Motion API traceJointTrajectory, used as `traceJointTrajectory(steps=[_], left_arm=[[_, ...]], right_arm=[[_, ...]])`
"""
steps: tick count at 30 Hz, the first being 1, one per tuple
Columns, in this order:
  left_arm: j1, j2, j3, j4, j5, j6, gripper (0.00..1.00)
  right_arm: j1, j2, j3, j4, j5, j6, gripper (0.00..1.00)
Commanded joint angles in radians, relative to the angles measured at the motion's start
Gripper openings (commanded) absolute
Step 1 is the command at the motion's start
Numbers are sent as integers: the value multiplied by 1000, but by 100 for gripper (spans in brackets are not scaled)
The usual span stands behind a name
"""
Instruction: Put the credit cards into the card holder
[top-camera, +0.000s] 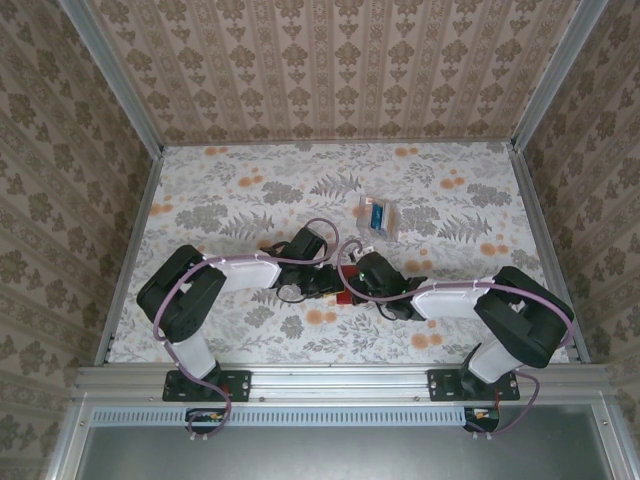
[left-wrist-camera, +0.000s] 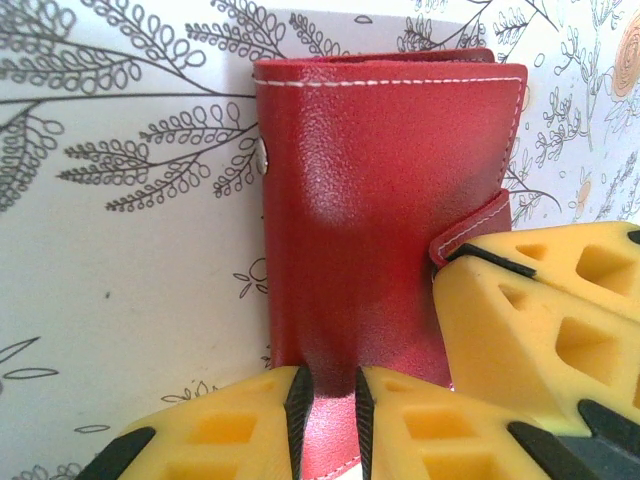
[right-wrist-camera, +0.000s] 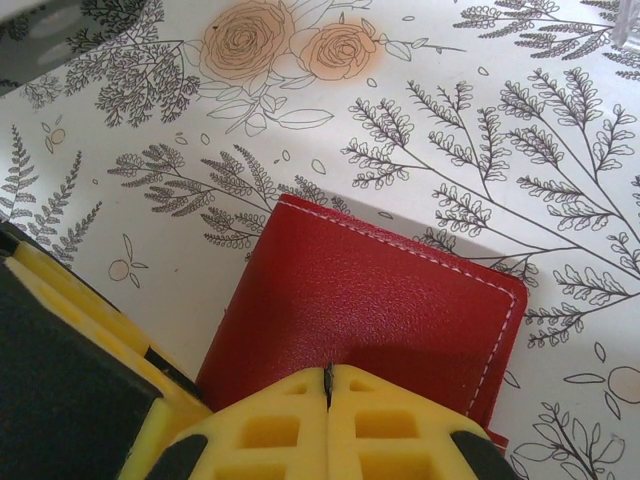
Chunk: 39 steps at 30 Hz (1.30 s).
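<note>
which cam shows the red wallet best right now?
Left wrist: the flat red leather wallet sits mid-frame, with nearly its whole cover, white stitching and strap visible. Right wrist shows one stitched end, the rest hidden behind the right gripper. Top external gives a small red sliver.

Beige damask-papered walls; floral-print table; aluminium frame rails.

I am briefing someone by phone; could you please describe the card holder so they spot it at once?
On the floral table, find where the left gripper and right gripper meet. The card holder lies there, flat red with white stitching, unlike the small clear box farther back.
</note>
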<state>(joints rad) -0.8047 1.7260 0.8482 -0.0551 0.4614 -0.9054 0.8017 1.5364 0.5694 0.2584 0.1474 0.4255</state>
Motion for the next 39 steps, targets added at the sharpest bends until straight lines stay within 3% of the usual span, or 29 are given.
traceJointTrajectory(steps=[1, 19, 33, 39], left_arm=[[-5, 30, -24, -55, -28, 5, 24], [2, 9, -40, -55, -47, -4, 24], [5, 74, -17, -63, -58, -24, 24], [6, 101, -11, -68, -75, -47, 24]], right_arm=[[15, 29, -46, -155, 0, 17, 0], [16, 161, -214, 85, -39, 146, 0], [17, 44, -268, 72, -50, 101, 0], [31, 107, -306, 177, -28, 87, 0]])
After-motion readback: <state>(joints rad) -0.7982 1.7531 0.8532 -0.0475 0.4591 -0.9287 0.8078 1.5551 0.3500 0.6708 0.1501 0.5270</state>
